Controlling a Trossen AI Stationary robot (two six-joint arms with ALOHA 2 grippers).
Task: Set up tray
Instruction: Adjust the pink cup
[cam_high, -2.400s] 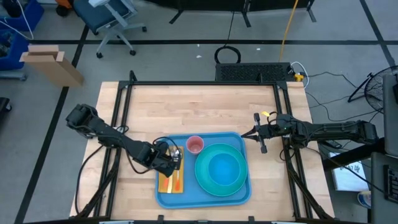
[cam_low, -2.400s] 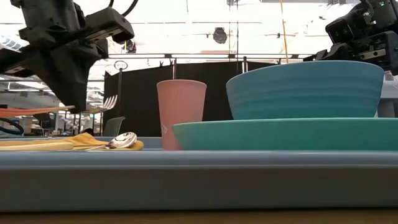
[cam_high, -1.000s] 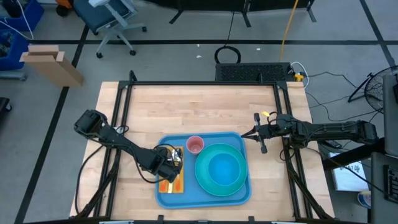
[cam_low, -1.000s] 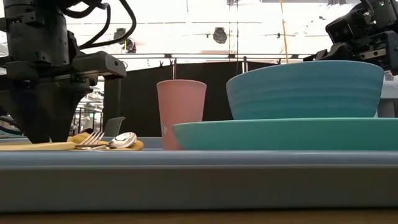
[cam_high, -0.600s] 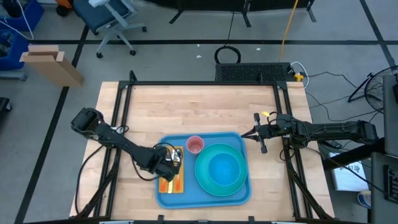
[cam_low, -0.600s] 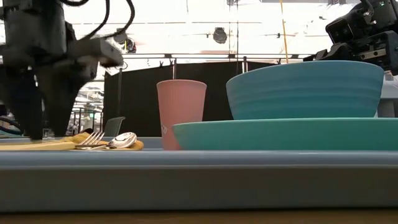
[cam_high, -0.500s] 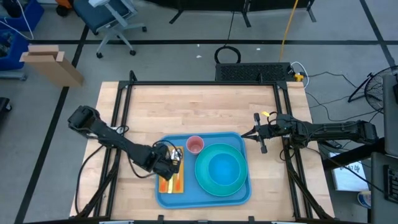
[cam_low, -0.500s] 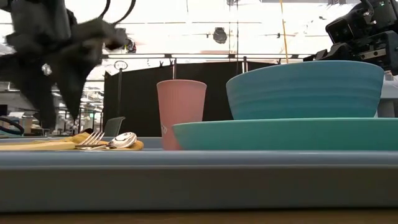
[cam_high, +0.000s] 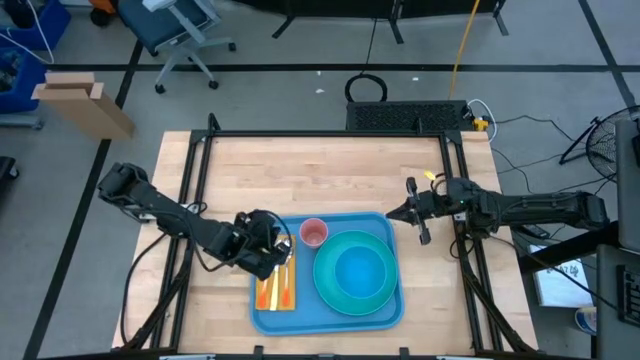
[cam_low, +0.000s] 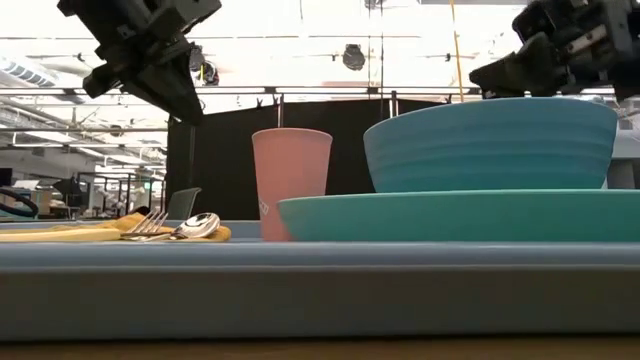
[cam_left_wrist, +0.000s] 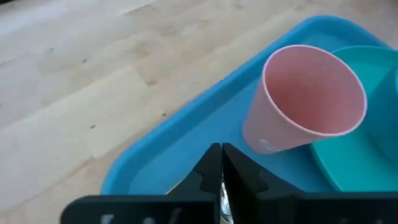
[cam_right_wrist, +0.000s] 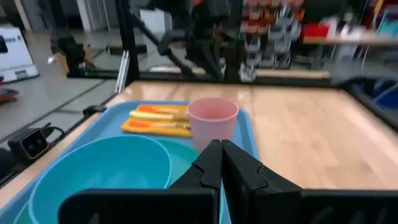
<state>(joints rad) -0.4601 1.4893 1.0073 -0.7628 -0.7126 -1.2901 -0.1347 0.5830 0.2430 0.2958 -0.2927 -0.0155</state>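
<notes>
Tray (cam_high: 390, 312) sits on the wooden surface (cam_high: 320, 180), near edge, loaded: teal plate (cam_high: 352, 303) with blue bowl (cam_high: 355, 272) on it, pink cup (cam_high: 314, 233), yellow-orange napkin (cam_high: 272, 290) carrying fork (cam_low: 148, 222) and spoon (cam_low: 197, 224).

Left fingers (cam_high: 268, 248): clenched, nothing between them, hovering above the napkin end of the tray; in the left wrist view the cup (cam_left_wrist: 305, 99) is just ahead of the tips and the tray's floor lies under them. Right fingers (cam_high: 408, 213): clenched, empty, off the tray's far right corner, just beside the rim, above the surface.

Handling, judged: tray looks like stiff moulded plastic, light by itself but weighted now and heavier on the plate side; smooth, so probably slippery. The raised rim is the only real hold, best pinched at the middle of a short side, both arms for balance. The cup is tall and light and likely tips first if the tray tilts.

Writing: faint pale mark low on the cup, not readable. No brands or labels seen on the tray.
</notes>
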